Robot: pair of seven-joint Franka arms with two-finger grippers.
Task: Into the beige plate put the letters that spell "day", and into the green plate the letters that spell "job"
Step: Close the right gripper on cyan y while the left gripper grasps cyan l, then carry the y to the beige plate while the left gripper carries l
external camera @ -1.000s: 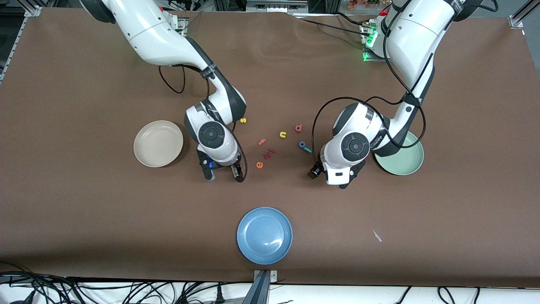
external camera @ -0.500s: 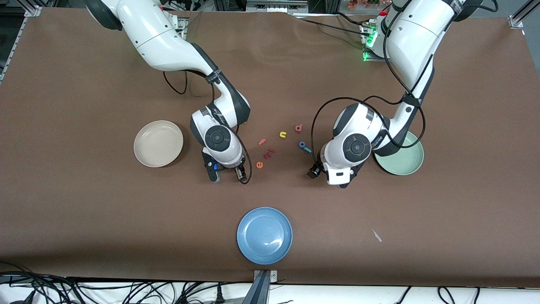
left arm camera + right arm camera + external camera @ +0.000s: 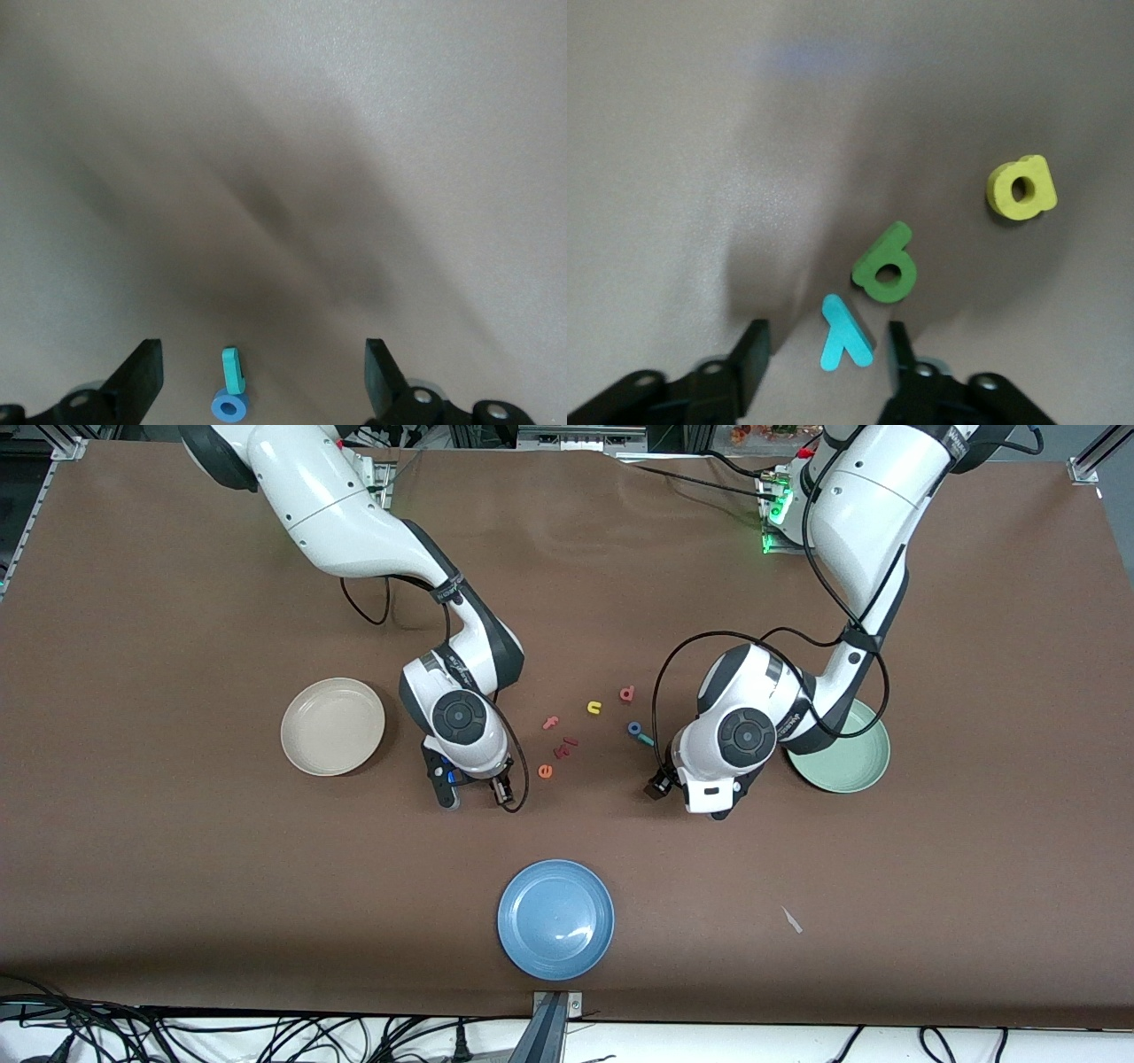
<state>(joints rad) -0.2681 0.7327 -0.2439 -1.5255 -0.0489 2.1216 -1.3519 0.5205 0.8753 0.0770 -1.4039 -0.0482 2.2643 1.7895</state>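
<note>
My right gripper (image 3: 827, 342) stands low over the table beside the beige plate (image 3: 332, 726), open, with the teal y (image 3: 845, 335) between its fingers and a gap on each side. The green letter (image 3: 887, 264) and the yellow letter with a round bowl (image 3: 1021, 188) lie just past the y. In the front view the right gripper (image 3: 446, 795) and its hand hide all three. My left gripper (image 3: 718, 808) hangs open between the green plate (image 3: 846, 766) and the blue o (image 3: 635, 729) with the teal j (image 3: 646, 739). The pinkish-red letter (image 3: 627, 693) lies farther from the front camera.
Between the arms lie a pink f (image 3: 551, 723), a yellow u shape (image 3: 594, 708), a dark red piece (image 3: 565, 746) and an orange e (image 3: 545, 771). A blue plate (image 3: 555, 919) sits near the table's front edge. The left arm covers part of the green plate.
The right arm has shifted a little toward the table's middle and now covers the yellow a. Its fingers have drawn closer together. The left arm has not moved.
</note>
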